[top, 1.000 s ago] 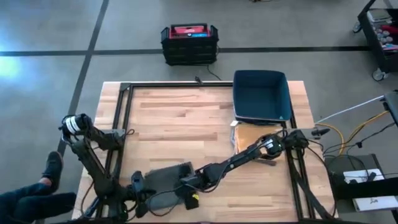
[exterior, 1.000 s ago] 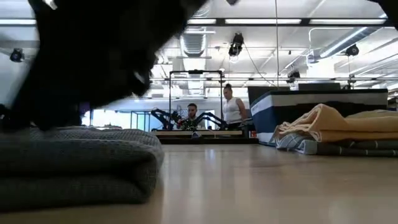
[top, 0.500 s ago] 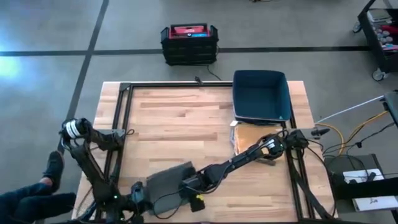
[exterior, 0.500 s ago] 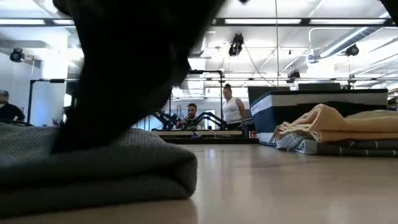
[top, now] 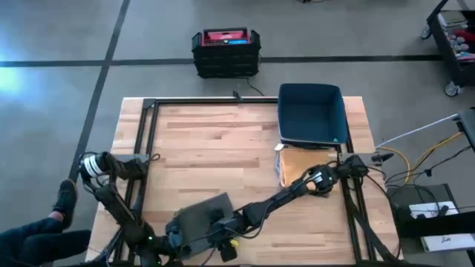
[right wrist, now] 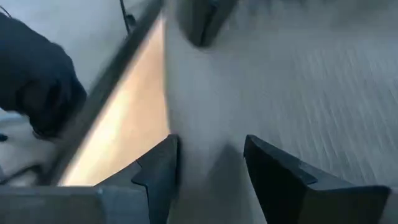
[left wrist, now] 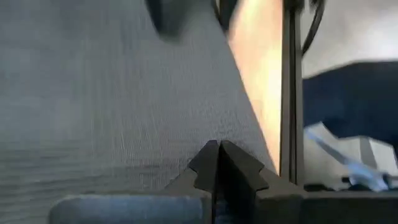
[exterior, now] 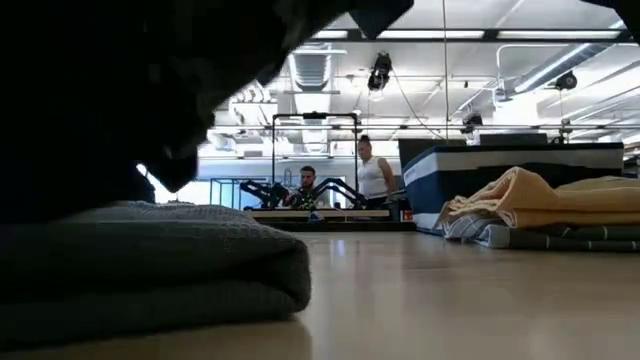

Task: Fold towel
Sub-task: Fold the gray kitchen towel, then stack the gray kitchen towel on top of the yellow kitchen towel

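A grey towel (top: 199, 215) lies folded in several layers on the wooden table near its front edge, left of centre. In the low view the grey towel (exterior: 170, 265) is a thick bundle with a rounded fold on its right. My left gripper (top: 176, 241) is at the towel's near left part, and its fingers (left wrist: 217, 149) are shut over the grey weave. My right gripper (top: 223, 239) is at the towel's near right part. It stands open (right wrist: 210, 163), with the cloth under and ahead of it. My left gripper has its shut fingertips (left wrist: 210, 155) low over the towel's top surface (left wrist: 155, 124), lying almost along the cloth. I cannot tell whether they touch it. My right gripper has its open fingers (right wrist: 160, 163) close above the towel's top surface (right wrist: 261, 106), with nothing between them. Whether they touch cannot be told.
A dark blue bin (top: 312, 115) stands at the table's far right. In front of it lies a stack of folded towels, tan on top (top: 295, 165) (exterior: 540, 210). A black crate (top: 226, 52) stands on the floor beyond the table. People stand in the room behind (exterior: 372, 175).
Both grippers have moved toward the table's near edge, over the towel. In the low view the towel's rounded right fold has shifted right and looks larger. The left arm's base links have swung toward the near edge.
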`<act>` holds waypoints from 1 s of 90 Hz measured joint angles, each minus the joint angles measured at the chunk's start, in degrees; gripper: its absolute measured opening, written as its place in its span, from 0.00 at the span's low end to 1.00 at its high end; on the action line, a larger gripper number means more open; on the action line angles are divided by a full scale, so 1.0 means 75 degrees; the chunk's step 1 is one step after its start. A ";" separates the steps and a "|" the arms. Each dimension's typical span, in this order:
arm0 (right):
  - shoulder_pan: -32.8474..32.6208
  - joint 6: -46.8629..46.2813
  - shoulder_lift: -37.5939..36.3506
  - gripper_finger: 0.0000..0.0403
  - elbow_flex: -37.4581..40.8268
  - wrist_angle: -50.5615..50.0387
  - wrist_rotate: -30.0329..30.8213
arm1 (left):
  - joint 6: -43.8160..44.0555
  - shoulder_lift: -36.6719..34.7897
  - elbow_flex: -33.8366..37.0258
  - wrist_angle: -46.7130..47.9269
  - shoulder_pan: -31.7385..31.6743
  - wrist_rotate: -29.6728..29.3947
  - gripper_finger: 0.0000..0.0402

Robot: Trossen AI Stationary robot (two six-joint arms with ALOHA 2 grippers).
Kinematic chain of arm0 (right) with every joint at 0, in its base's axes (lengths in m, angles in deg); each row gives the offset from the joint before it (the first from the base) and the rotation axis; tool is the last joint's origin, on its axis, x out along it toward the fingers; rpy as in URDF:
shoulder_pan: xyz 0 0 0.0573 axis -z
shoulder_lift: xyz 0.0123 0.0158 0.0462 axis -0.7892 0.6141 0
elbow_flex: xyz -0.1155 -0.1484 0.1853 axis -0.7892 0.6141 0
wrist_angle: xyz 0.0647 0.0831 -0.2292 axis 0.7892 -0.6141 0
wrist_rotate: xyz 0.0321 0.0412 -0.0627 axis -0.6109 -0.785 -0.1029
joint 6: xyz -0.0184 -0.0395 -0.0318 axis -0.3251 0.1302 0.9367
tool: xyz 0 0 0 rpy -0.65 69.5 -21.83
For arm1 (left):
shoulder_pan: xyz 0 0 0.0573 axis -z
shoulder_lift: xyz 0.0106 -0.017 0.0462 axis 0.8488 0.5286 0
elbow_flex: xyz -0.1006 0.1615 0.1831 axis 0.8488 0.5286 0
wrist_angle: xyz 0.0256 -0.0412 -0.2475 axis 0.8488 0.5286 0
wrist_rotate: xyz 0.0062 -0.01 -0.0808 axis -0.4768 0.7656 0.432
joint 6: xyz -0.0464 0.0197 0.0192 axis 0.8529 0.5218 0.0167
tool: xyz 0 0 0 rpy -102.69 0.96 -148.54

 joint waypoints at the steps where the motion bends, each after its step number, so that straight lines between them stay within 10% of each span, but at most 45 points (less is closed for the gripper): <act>1: -0.0002 0.0014 0.0000 0.41 0.0000 -0.0090 0.0003 | 0.0038 0.0019 -0.0005 -0.0015 0.0012 0.0005 0.00; 52: -0.0194 -0.0786 -0.1310 0.35 0.0033 -0.4203 0.0032 | 0.0103 -0.0643 0.0006 -0.0054 0.0193 -0.0230 0.00; 77: -0.0179 -0.2556 -0.2530 0.53 0.0690 -0.5398 0.0159 | -0.0397 -0.1203 -0.0003 -0.0107 0.0126 -0.0759 0.00; 90: -0.0202 -0.3825 -0.3469 0.63 0.1894 -0.5818 0.1586 | -0.0769 -0.1265 -0.0003 -0.0111 -0.0063 -0.0772 0.00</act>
